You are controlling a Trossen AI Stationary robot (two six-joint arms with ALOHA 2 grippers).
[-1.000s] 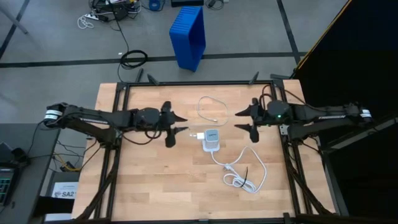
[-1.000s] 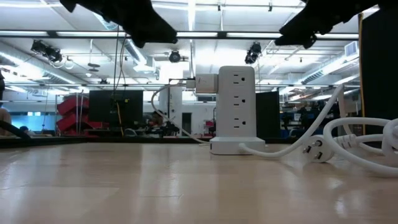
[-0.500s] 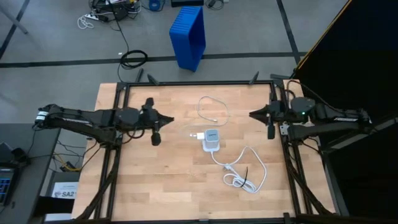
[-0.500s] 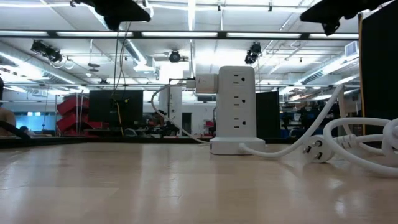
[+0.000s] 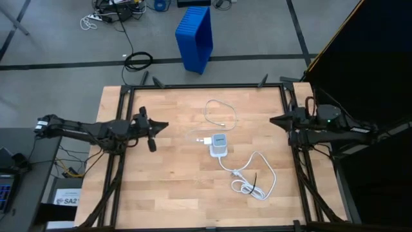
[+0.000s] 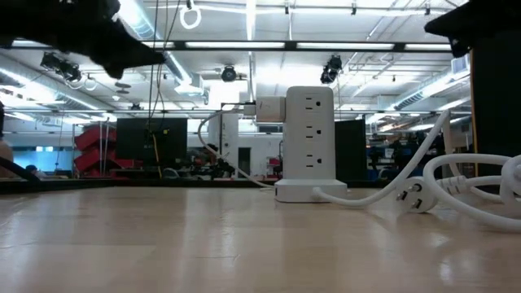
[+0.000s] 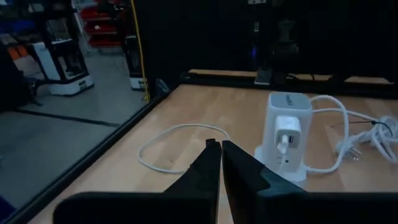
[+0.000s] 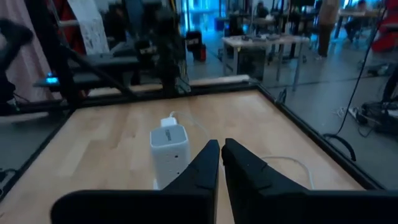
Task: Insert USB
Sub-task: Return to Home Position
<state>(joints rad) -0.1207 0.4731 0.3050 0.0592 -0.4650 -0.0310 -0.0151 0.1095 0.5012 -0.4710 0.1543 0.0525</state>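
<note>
The USB cable (image 5: 219, 111) is a thin white loop lying flat on the wooden table just beyond the white power tower (image 5: 219, 143). One end (image 7: 163, 167) lies loose on the wood, and the other runs toward the white charger block (image 5: 205, 139) on the tower's side. My left gripper (image 5: 165, 124) hangs shut above the table's left part and points at the tower. My right gripper (image 5: 271, 120) hangs shut at the right edge and points the opposite way. Both are empty and well away from the cable.
The tower's thicker white cord (image 5: 256, 182) lies coiled on the near right of the table, its pronged plug (image 6: 413, 198) on the wood. A blue bin (image 5: 195, 37) stands on the floor beyond the far edge. Black frame rails (image 5: 122, 109) run along the table's sides.
Both grippers have shut and drawn back from the tower, the left toward the table's left edge and the right toward its right edge. The cable, charger block and tower have stayed where they were.
</note>
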